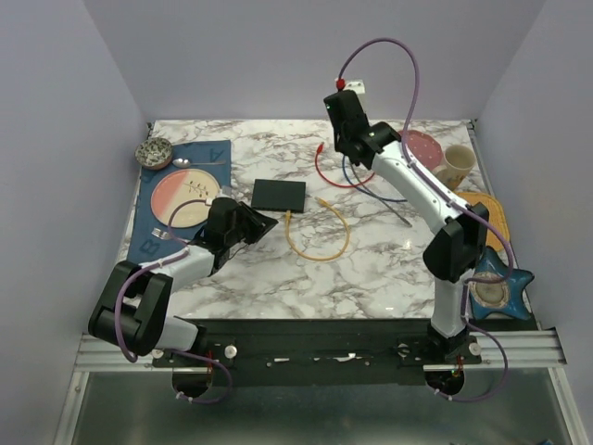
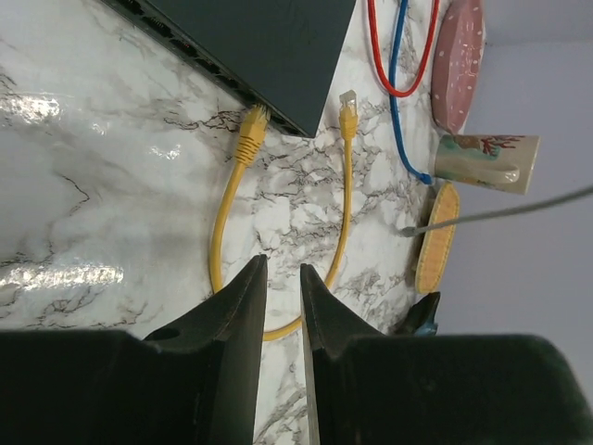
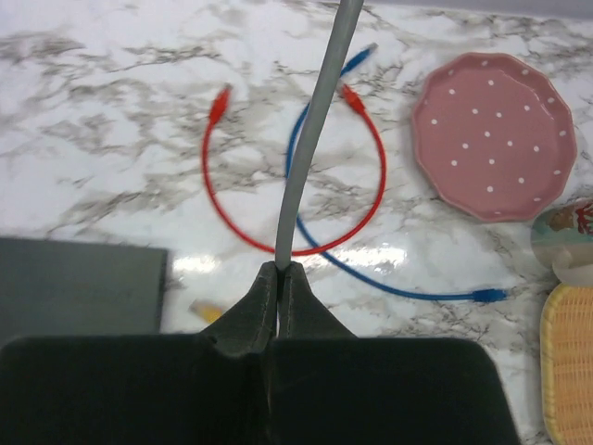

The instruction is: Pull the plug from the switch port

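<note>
The surface under me is a glossy white marble table [image 1: 371,269] with grey veins, throwing back bright glare patches. Plain pale lilac walls [image 1: 306,56] close it in at the top, left and right of the overhead view. A metal rail [image 1: 519,348] runs along the bottom edge, where my two bases sit.

The switch [image 1: 279,194] lies flat just above and left of the middle of that view. My left wrist camera sees it in its upper left, socket row facing the lens. One plug [image 2: 251,125] of the looped yellow cable [image 2: 346,167] has its tip against that socket edge. I cannot tell whether it is seated.

My left claw [image 2: 283,278] hovers near the bottom of that frame. Its fingers stand a narrow gap apart with nothing between them.

My right claw [image 3: 278,269], in the upper right of the overhead view, is pinched together on the grey cable [image 3: 310,139]. The cable rises from the fingertips toward the top of the right wrist frame.

For writing, the blue mat [image 1: 208,158] at the left carries large pale letters, one of them an A near its top right. The mug [image 2: 486,158] shows a red branching print, not words. The pink plate [image 3: 491,134] bears only white dots.
</note>
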You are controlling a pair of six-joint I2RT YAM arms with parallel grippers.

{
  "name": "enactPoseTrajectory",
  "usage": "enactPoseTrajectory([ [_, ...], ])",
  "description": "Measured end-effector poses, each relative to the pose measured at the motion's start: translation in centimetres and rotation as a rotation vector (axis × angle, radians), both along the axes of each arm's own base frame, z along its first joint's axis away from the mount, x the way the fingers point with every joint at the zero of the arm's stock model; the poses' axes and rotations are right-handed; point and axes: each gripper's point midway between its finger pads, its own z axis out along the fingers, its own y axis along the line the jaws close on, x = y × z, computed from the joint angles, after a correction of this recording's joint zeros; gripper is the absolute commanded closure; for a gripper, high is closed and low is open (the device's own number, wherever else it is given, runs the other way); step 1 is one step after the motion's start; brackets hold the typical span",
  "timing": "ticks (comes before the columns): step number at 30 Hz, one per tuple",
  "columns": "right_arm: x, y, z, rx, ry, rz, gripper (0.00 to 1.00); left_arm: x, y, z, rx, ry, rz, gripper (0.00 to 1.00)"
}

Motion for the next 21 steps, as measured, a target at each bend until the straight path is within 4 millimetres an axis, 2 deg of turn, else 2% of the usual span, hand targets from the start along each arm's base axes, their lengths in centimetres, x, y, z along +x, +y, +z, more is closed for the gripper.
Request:
enactPoseTrajectory([
  [1, 1.5, -1.0, -0.8, -0.006, 0.013, -0.029, 0.84, 0.0, 0.0, 0.0, 0.0, 0.001, 0.0, 0.7],
  [3, 4.0, -2.9, -2.3, -0.005, 0.036, -0.074, 0.68, 0.0, 0.0, 0.0, 0.001, 0.001, -0.001, 0.71],
  [4, 5.0, -3.8, -3.2, -0.004, 0.052, -0.095, 0.57, 0.0, 0.0, -0.1, 0.001, 0.002, 0.0, 0.71],
  [7, 6.9, -6.5, -5.3, 0.002, 0.091, -0.156, 0.47, 0.1, 0.2, -0.3, 0.003, 0.007, 0.005, 0.7],
  [10, 6.6, -7.2, -6.5, 0.012, 0.129, -0.167, 0.45, 0.2, 0.4, -0.6, 0.007, 0.014, 0.009, 0.7],
  [12, 5.5, -6.4, -7.0, 0.03, 0.141, -0.144, 0.45, 0.2, 0.4, -0.9, 0.01, 0.022, 0.011, 0.7],
  [16, 1.3, -3.2, -7.6, 0.093, 0.174, -0.049, 0.5, 0.5, 0.5, -1.1, 0.018, 0.043, 0.015, 0.7],
  [18, -1.1, -1.0, -7.5, 0.159, 0.183, 0.021, 0.54, 1.3, 0.5, -0.4, 0.018, 0.043, 0.022, 0.7],
  [20, -3.4, 1.1, -7.4, 0.237, 0.191, 0.086, 0.62, 2.7, 0.5, 0.9, 0.021, 0.031, 0.038, 0.7],
  [21, -4.6, 2.1, -7.5, 0.272, 0.2, 0.121, 0.66, 4.1, 0.7, 2.1, 0.022, 0.015, 0.054, 0.7],
])
